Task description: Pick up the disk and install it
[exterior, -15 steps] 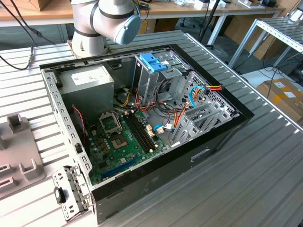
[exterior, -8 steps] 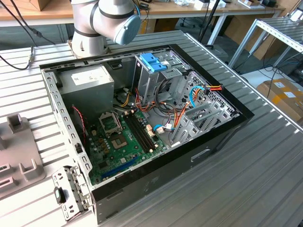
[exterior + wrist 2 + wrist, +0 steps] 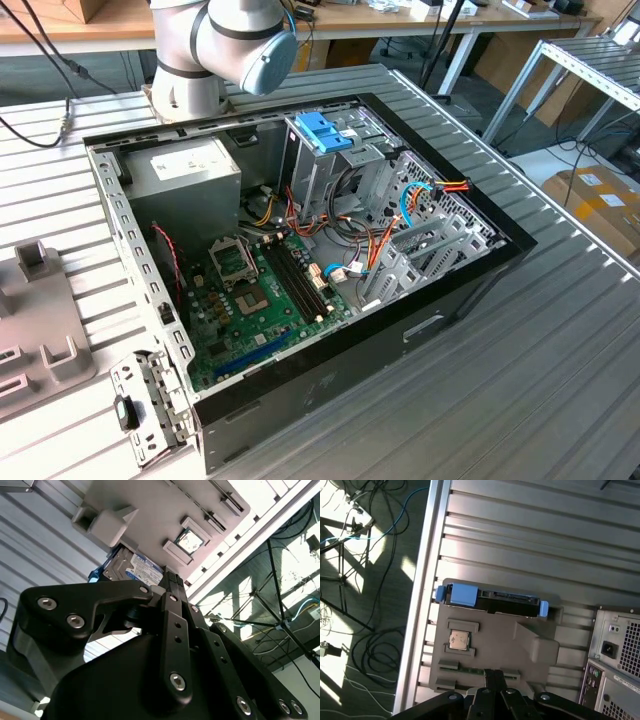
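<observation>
The disk (image 3: 490,599) is a dark flat drive with bright blue rails and a blue tab. It rests in a slot at one edge of a grey fixture plate (image 3: 520,647) on the ribbed metal table. In the second wrist view its labelled face (image 3: 142,569) shows past the gripper's black links. My gripper (image 3: 493,676) hovers above the fixture, apart from the disk, with its fingers pressed together and nothing between them. The open computer case (image 3: 300,250) lies on the table in the exterior view, with a metal drive cage topped by a blue handle (image 3: 325,130).
A processor chip (image 3: 459,640) sits in a pocket of the fixture. The case's rear panel (image 3: 620,655) is close beside the fixture. The table edge (image 3: 420,605) runs near the disk, with cables and a tripod on the floor beyond. The arm's base (image 3: 200,60) stands behind the case.
</observation>
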You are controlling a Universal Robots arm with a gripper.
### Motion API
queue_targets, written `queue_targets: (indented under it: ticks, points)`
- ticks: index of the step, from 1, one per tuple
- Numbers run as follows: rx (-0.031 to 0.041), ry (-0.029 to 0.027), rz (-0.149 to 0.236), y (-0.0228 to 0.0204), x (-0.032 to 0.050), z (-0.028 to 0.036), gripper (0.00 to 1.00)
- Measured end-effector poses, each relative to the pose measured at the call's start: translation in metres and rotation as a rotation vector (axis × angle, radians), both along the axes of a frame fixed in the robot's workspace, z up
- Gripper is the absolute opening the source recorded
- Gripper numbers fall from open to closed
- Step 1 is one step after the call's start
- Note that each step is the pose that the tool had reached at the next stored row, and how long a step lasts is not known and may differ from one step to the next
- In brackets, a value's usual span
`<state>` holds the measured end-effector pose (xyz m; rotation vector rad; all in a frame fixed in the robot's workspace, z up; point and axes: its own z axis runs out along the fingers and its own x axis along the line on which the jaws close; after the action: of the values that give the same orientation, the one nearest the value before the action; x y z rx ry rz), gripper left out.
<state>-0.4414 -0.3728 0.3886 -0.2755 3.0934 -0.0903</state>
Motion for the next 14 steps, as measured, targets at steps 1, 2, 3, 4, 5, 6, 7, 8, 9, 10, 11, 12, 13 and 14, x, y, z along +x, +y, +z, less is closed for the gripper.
queue_targets:
  ticks: [1,2,3,4,5,6,7,8,9,10,11,12,13,14]
  points:
    - [0.0000,0.0000,0.003,0.0000,0.0000,0.0000,0.11]
    - [0.0000,0.0000,0.006,0.0000,0.0000,0.0000,0.11]
    - [0.0000,0.0000,0.008,0.0000,0.0000,0.0000,0.11]
    - [0.0000,0.0000,0.011,0.0000,0.0000,0.0000,0.11]
    - [0.0000,0.0000,0.013,0.0000,0.0000,0.0000,0.11]
    - [0.0000,0.0000,0.016,0.0000,0.0000,0.0000,0.11]
    - [-0.0001,0.0000,0.019,0.0000,0.0000,0.0000,0.11]
    - [0.0000,0.0000,0.022,0.0000,0.0000,0.0000,0.11]
    - [0.0000,0.0000,0.024,0.0000,0.0000,0.0000,0.11]
    - [0.0000,0.0000,0.028,0.0000,0.0000,0.0000,0.11]
    - [0.0000,0.0000,0.031,0.0000,0.0000,0.0000,0.11]
    - [0.0000,0.0000,0.034,0.0000,0.0000,0.0000,0.11]
    - [0.0000,0.0000,0.040,0.0000,0.0000,0.0000,0.11]
    - [0.0000,0.0000,0.045,0.0000,0.0000,0.0000,0.11]
